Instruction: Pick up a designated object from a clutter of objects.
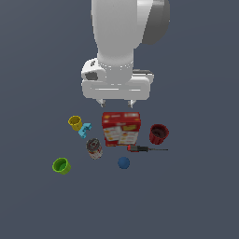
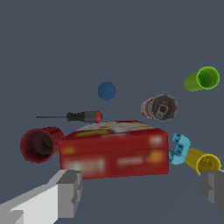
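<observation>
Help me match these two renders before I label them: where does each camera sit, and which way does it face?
Exterior view: high off the arm, looking down on the clutter; the arm and open end effector hang above the cracker box.
Wrist view: on the wrist, looking down past both fingers at the box.
Shared: box, green cup, blue ball.

The exterior view looks steeply down from high up, facing the arm, clutter at six o'clock below it. The wrist view sits low and close behind the red cracker box (image 2: 114, 149). Both share the whole clutter.
</observation>
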Robot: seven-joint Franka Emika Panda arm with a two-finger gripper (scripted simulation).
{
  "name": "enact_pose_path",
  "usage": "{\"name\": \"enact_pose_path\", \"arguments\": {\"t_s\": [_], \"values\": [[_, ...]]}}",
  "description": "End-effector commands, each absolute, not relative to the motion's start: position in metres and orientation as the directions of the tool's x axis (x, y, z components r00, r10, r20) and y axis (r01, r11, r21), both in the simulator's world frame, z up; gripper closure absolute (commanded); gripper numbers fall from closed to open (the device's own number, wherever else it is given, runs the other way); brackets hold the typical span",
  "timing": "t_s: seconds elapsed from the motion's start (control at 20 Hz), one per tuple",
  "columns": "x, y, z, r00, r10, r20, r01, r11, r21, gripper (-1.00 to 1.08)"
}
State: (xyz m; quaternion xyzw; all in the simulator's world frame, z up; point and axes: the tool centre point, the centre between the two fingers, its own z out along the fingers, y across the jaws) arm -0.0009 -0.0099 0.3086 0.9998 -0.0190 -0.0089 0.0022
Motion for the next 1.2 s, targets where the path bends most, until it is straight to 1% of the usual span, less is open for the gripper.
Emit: {"name": "enact_pose_path", "arguments": {"t_s": [0.0,0.5,0.8,1.15], "values": [[-0.001,-0.010,0.309,0.999,-0.038,-0.018,-0.038,-0.999,0.005,-0.92],[-0.011,0.007,0.301,0.998,0.012,-0.058,0.012,-1.000,0.003,-0.92],[-0.009,0.005,0.301,0.998,0.018,-0.055,0.018,-1.000,0.003,-0.92],[0.002,-0.004,0.295,0.996,0.070,-0.054,0.070,-0.998,-0.001,-0.92]]}}
